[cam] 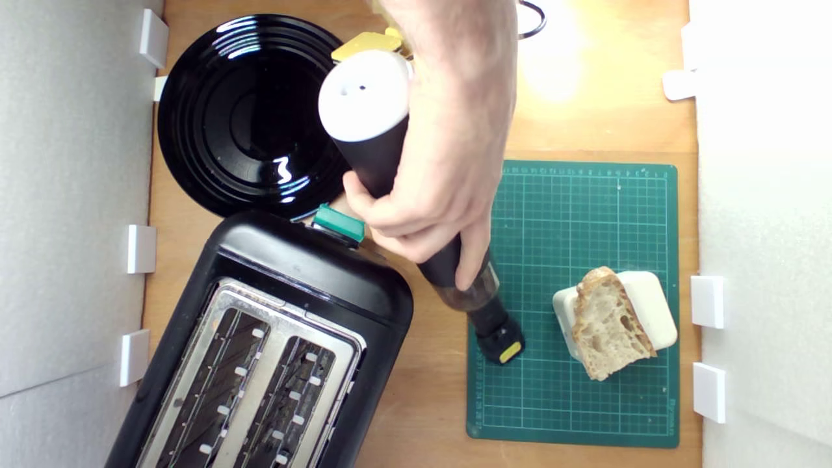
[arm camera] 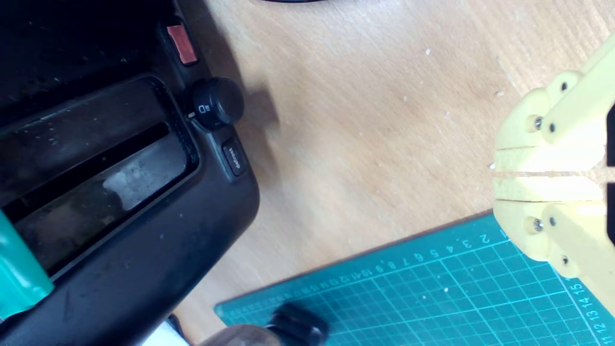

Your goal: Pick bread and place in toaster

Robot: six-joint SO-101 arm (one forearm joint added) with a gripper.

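A: Seen from above, a person's hand (cam: 448, 162) grips a black handheld vacuum cleaner with a white end (cam: 390, 169), tilted over the wooden surface (cam: 585, 97) so its dark lower end (cam: 497, 335) sits on the near-left edge of the green cutting mat (cam: 572, 390) (left as the exterior view shows it).

B: And the bread?

A: The bread (cam: 608, 322), a holey slice with a tan crust, lies propped on a cream rounded box (cam: 650, 305) on the mat, toward the exterior view's right and well apart from the hand.

B: The toaster?

A: The black toaster (cam: 273, 344) stands at the exterior view's lower left, set at an angle, its 2 long slots in the silver top plate showing only the metal guides. Its green lever knob (cam: 339, 224) is just beside the person's fingers. A round black plate (cam: 250, 117) lies beyond the toaster.

B: What does the wrist view add?

A: The toaster's dark side (arm camera: 144, 240) with a round black dial (arm camera: 217, 102), a small red button (arm camera: 182, 44) and a sliver of the green lever (arm camera: 19, 274); bare wood; a corner of the mat (arm camera: 432, 298).

B: The end effector?

A: The pale yellow end effector (arm camera: 497, 174) shows at the edge of the wrist view, its jaws pressed together with only a thin seam between them, nothing held, hanging over the border of wood and mat. In the exterior view only a scrap of yellow (cam: 367, 44) peeks out behind the vacuum cleaner's white end.
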